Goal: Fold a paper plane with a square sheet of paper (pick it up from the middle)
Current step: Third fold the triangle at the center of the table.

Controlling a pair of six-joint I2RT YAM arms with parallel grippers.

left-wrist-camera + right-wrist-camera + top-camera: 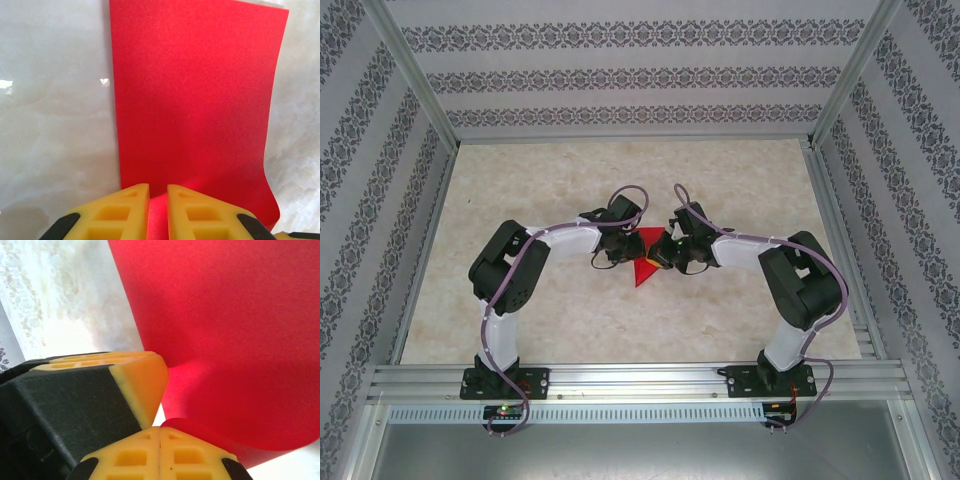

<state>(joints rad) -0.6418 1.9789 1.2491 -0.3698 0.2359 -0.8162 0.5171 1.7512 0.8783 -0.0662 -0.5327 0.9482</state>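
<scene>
Where the two arms met at the middle of the counter [570, 320], you had one item on hand: the square sheet of paper [642, 268], bright red, plain and unmarked, lying between the two end effectors. Condition: mostly flat, with one border curled up off the surface. Left end effector [158, 192]: jaws a narrow slit apart over the sheet's near edge, red showing in the slit; you could not tell whether they nipped the paper or merely stood above it. Right end effector [160, 432]: pads pressed together, the curled border rising from their tips, so it appeared to have that border pinched. Handling, as judged: very light, limp, likely to slide on the smooth stone-look top, quick to take a stray crease and liable to tear if both grips pulled apart. Recommended hold: the middle of an edge, a shallow pinch with pads square to the paper, lifted gently.
</scene>
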